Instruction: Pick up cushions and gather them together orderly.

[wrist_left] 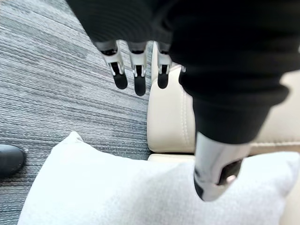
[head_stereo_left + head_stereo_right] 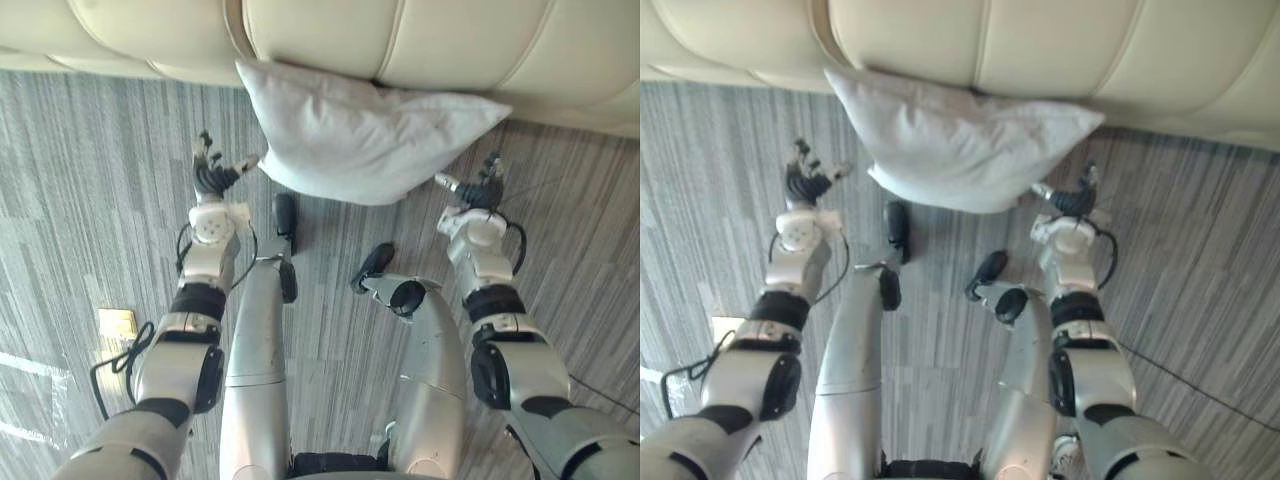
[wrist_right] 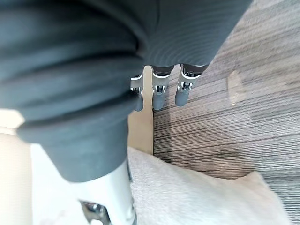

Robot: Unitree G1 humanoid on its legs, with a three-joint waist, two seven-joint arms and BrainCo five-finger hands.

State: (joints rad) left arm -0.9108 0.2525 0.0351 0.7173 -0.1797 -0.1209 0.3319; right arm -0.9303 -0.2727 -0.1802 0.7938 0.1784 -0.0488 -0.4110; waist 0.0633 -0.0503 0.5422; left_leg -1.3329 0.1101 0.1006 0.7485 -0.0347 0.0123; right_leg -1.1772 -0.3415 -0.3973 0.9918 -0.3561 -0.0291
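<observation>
Left eye view, from the left: a small brass plate [image 2: 117, 322] sits in the grey striped carpet [image 2: 90, 160]. Next, the left hand [image 2: 212, 178] hovers with fingers [image 1: 135, 75] straight and spread, holding nothing, its thumb reaching to the cushion's left corner; I cannot tell whether it touches. The white cushion [image 2: 360, 135] lies on the carpet, its far edge against the base of the cream sofa [image 2: 450, 45]. Beside its lower right edge is the right hand [image 2: 482, 192], likewise spread and empty, thumb pointing toward the cushion.
</observation>
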